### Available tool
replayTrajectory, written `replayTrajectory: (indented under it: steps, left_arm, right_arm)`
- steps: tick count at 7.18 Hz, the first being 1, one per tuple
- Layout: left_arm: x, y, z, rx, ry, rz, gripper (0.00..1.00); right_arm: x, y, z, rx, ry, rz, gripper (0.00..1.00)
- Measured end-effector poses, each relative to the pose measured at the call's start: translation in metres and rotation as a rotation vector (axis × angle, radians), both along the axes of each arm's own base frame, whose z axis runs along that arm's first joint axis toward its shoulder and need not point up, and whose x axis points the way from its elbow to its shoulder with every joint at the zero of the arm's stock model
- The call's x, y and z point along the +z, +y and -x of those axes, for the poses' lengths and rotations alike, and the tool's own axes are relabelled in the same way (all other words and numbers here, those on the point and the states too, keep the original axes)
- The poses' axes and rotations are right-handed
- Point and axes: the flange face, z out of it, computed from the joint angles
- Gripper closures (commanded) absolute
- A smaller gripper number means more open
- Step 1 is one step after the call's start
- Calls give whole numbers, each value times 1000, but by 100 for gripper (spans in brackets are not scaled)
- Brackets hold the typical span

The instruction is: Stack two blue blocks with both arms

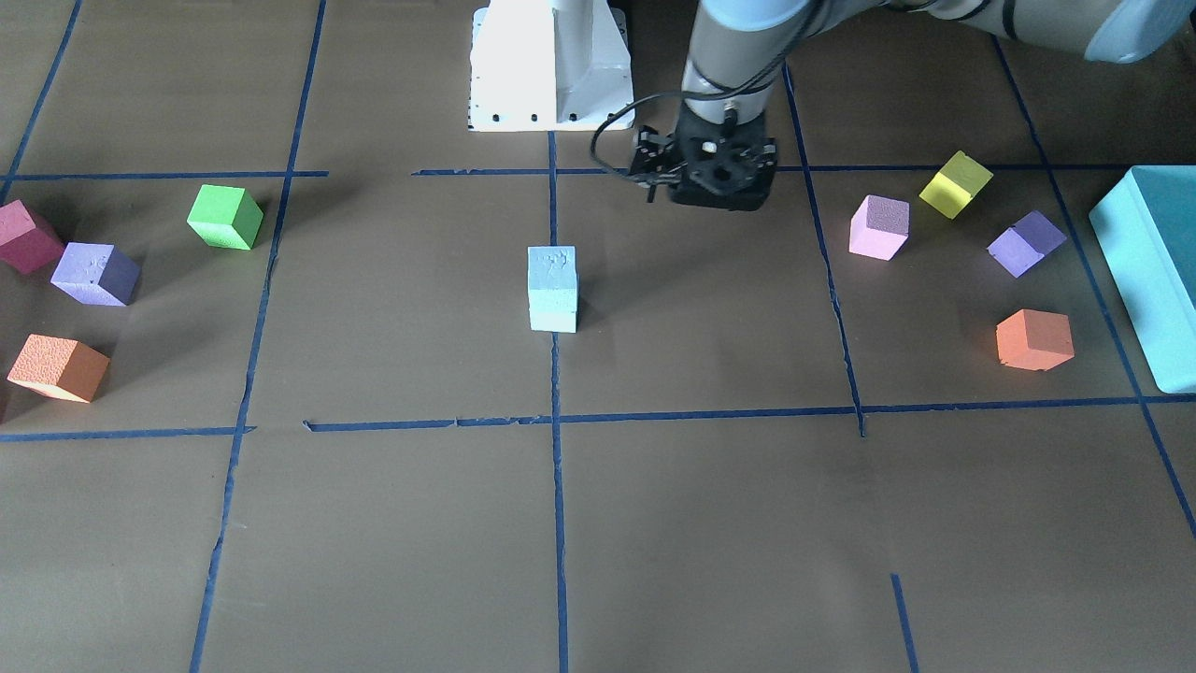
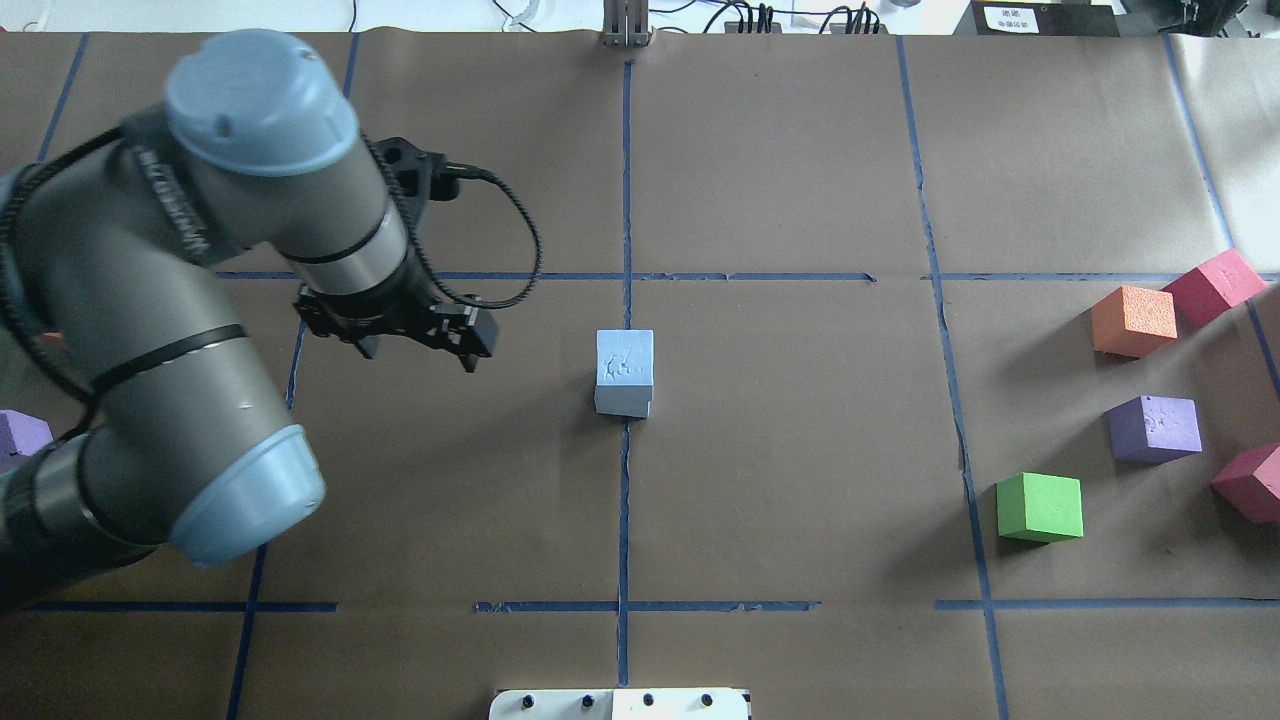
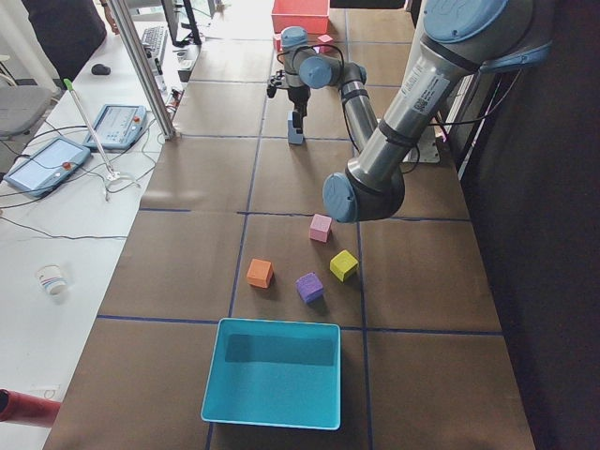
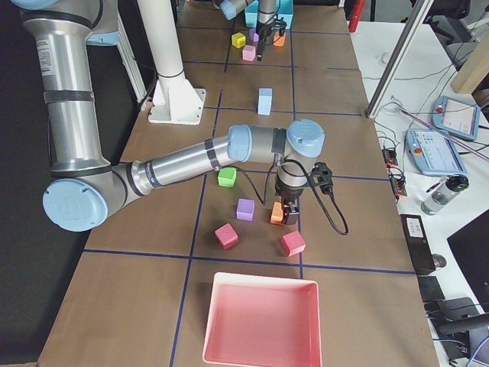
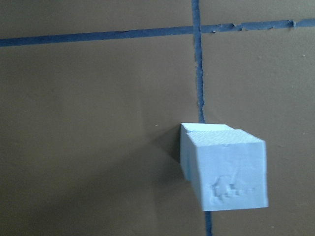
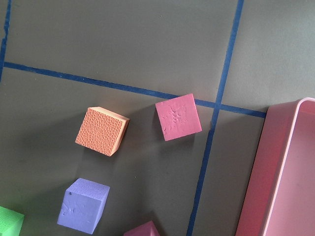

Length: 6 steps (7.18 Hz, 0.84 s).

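Note:
Two pale blue blocks stand stacked one on the other [image 1: 552,290] at the table's centre, on the blue tape line; the stack also shows in the overhead view [image 2: 624,372] and low right in the left wrist view [image 5: 224,167]. My left gripper [image 1: 701,192] [image 2: 400,340] hangs above the table, off to the stack's side and clear of it. Its jaws look spread, and it holds nothing. My right gripper [image 4: 286,210] shows only in the exterior right view, over the coloured cubes; I cannot tell whether it is open or closed.
On my right side lie a green cube [image 1: 225,217], a purple one [image 1: 95,274], an orange one [image 1: 59,368] and a maroon one [image 1: 26,236]. Pink [image 1: 879,227], yellow [image 1: 955,184], purple [image 1: 1026,243] and orange [image 1: 1034,339] cubes and a turquoise bin [image 1: 1154,271] lie left. A pink tray [image 4: 260,321] sits at my right end.

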Motion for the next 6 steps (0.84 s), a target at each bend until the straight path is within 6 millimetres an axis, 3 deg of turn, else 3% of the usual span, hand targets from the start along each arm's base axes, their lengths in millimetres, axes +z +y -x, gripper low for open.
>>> replayTrajectory:
  steps: [2, 4, 6]
  left_arm:
    - [44, 4, 76, -2, -32, -60, 0]
    - [102, -14, 160, -16, -99, -94, 0]
    - [158, -39, 243, -26, -128, -86, 0]
  right_arm:
    - [18, 10, -8, 15, -5, -2, 0]
    - [55, 21, -15, 36, -19, -26, 0]
    - [71, 21, -17, 44, -22, -26, 0]
